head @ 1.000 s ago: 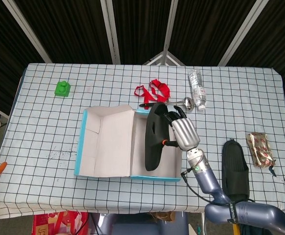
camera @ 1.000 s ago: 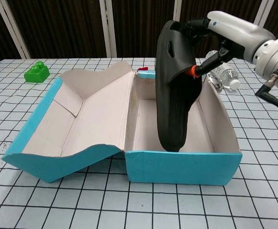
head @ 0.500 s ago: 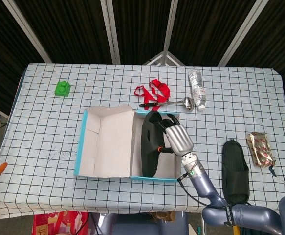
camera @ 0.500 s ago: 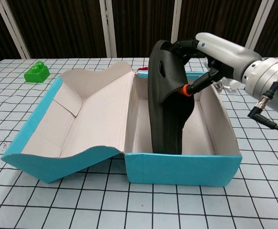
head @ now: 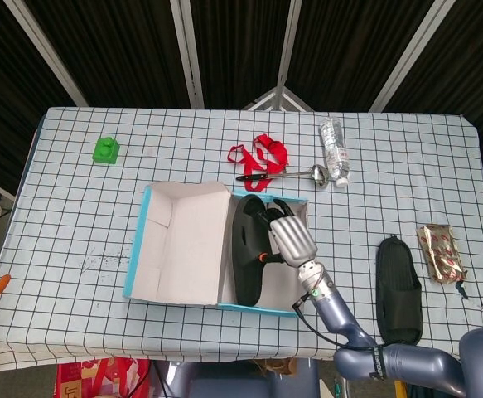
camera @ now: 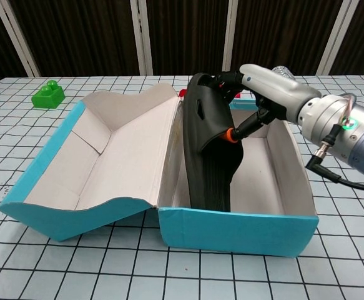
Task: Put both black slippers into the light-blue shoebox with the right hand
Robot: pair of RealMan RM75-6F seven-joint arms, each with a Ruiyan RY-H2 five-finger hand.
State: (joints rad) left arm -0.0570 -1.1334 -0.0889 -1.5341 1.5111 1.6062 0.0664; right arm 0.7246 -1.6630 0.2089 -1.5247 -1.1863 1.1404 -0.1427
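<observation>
The light-blue shoebox (head: 216,305) (camera: 238,232) lies open at the table's middle, its lid folded out to the left. My right hand (head: 289,238) (camera: 266,94) grips one black slipper (head: 248,253) (camera: 208,147), which stands on edge inside the box, leaning against the left side of the compartment. The other black slipper (head: 398,287) lies flat on the table to the right of the box, seen only in the head view. My left hand shows only at the head view's left edge.
Behind the box lie a red ribbon (head: 260,152), a metal spoon (head: 303,173) and a plastic bottle (head: 334,150). A green block (head: 105,150) (camera: 48,94) sits far left. A gold packet (head: 442,253) lies near the right edge.
My right hand has lowered the slipper into the box and shifted it left, against the compartment's left side. The box slid slightly toward the near-left.
</observation>
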